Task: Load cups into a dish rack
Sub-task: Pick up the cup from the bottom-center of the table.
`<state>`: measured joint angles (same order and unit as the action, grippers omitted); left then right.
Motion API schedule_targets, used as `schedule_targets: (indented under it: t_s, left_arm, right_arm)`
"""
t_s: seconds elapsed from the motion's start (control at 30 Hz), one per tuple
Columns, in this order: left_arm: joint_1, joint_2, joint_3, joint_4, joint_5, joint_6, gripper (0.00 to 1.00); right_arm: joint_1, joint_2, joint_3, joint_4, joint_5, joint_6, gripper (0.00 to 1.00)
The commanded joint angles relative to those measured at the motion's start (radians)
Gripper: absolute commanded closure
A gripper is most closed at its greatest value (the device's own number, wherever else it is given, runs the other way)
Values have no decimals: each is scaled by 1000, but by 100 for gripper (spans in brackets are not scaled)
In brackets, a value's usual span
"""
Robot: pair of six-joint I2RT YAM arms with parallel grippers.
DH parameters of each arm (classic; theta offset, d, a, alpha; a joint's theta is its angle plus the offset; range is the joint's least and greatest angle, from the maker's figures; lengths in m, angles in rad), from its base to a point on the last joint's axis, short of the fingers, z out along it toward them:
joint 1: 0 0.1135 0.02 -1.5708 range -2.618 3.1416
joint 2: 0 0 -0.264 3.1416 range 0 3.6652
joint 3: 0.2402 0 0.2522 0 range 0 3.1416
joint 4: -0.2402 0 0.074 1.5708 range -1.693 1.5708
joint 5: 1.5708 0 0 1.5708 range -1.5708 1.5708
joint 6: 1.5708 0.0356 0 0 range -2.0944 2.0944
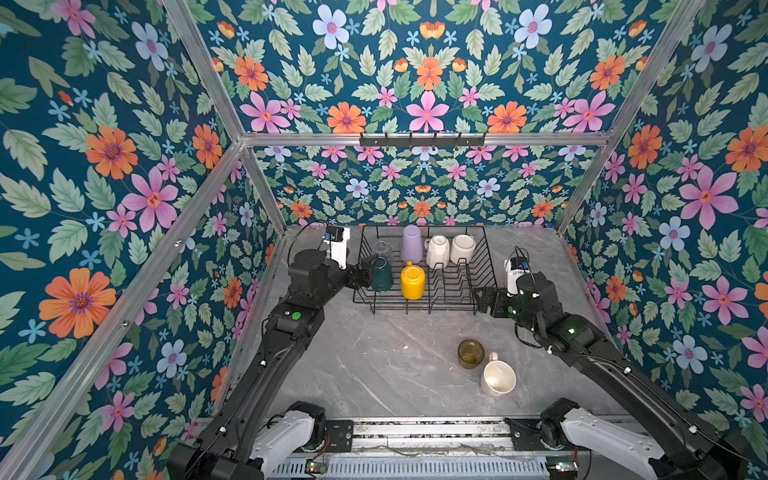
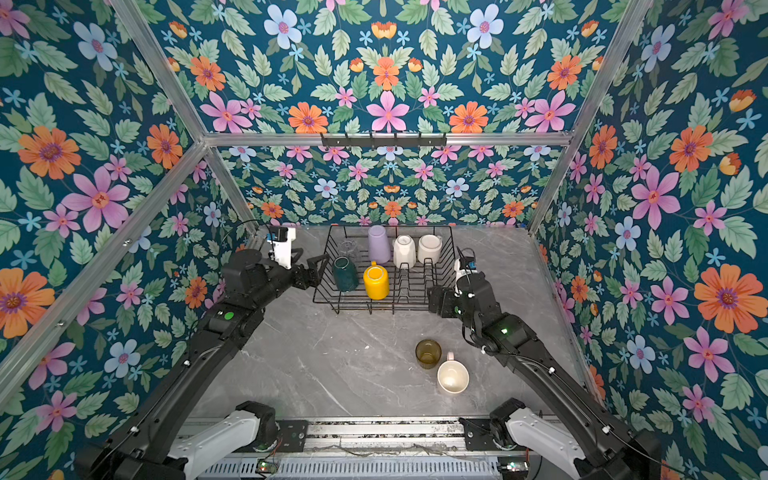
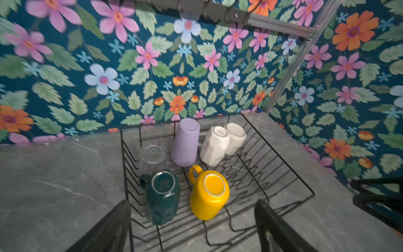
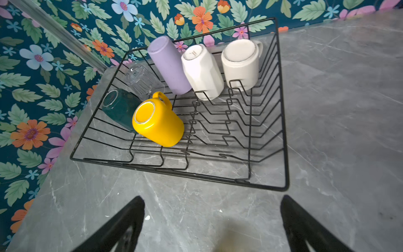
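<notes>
Six cups sat bottom-up in the rack (image 1: pixel 436 286). Olive glass (image 1: pixel 471 353) and pink mug (image 1: pixel 498 377) sat side by side on the bench (image 1: pixel 374 365). Left jaws were open beside the green mug (image 1: pixel 382 277); right jaws were open and empty. Next, I judged, I should fetch a bench cup.
</notes>
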<state>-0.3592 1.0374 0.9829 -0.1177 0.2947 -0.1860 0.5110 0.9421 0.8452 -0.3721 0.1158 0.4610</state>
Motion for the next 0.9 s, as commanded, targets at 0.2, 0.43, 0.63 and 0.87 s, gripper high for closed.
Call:
schedule_targets:
  t_s: [0.2,0.43,0.63,0.87]
  left_arm:
    - [-359,114,42,-168,-128,-26,15]
    - [-522,223,37,-169,-107,-116,24]
    - [-616,337,72,-181,-100,-159,29]
    - [-683,447,127,-199,-109,-187,37]
  right_arm:
    - [-78,-100,-108,-11,-10,67,4]
    - [-120,-115,-122,-30,-27,68,3]
    - [-129,-122,-148,-25,-34,79,3]
    - [-131,-152,-174,-37,-24,81,3]
